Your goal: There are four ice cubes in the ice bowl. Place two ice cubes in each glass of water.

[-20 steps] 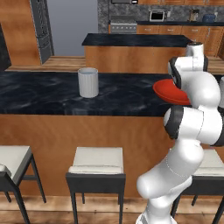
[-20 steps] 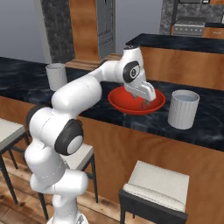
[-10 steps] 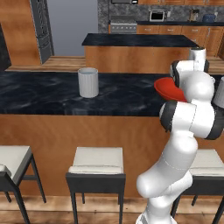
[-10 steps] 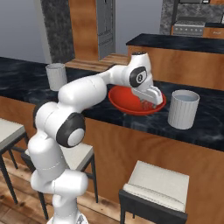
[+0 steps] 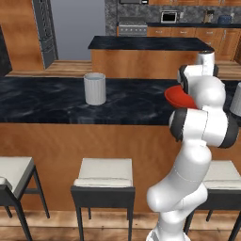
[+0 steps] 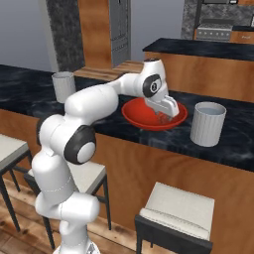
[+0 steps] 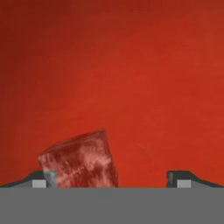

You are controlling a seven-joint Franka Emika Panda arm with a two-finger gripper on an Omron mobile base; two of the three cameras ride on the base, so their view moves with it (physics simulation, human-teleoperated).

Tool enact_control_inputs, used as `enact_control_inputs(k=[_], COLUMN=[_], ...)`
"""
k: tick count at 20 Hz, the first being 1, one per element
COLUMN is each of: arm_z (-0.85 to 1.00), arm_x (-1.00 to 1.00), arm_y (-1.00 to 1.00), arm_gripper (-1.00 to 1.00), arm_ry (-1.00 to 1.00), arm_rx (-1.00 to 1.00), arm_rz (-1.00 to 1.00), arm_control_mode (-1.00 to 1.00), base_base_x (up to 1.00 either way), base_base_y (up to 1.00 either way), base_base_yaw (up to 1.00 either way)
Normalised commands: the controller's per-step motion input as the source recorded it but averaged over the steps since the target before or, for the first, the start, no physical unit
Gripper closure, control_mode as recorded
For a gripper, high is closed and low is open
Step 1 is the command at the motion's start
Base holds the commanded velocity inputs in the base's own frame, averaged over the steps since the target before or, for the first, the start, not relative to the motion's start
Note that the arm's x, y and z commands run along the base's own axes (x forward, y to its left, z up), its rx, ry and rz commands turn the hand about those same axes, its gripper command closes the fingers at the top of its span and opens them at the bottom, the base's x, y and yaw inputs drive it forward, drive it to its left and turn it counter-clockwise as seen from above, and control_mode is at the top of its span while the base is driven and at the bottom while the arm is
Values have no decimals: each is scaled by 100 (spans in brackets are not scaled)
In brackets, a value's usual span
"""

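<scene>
Lowered deeper into the ice bowl [image 6: 136, 115], the gripper [image 6: 163, 117] stands spread around one ice cube [image 7: 81, 159]; centre it between the fingertips [image 7: 178, 178] before closing.

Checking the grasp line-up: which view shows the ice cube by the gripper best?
The hand view: the ice cube sits large between the open fingertips, nearer one. The right base view shows only a reddish speck under the gripper; in the left base view I can't pick it out.
</scene>
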Motion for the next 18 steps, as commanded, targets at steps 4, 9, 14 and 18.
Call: enact_control_inputs(k=[4,9,14,18], arm_z=[-28,-44,-54,-66], arm_x=[12,2,0,0], arm_y=[15,-20,-3,-1], arm_gripper=[-100,-100,100,100], arm_ry=[-1,-1,0,0], arm_rx=[-4,-1,-2,-4], arm_rz=[0,0,0,0], arm_control_mode=[-100,-100,-100,-100], base_base_x=[0,0,0,0], base_base_y=[0,0,0,0], base_base_yaw=[0,0,0,0])
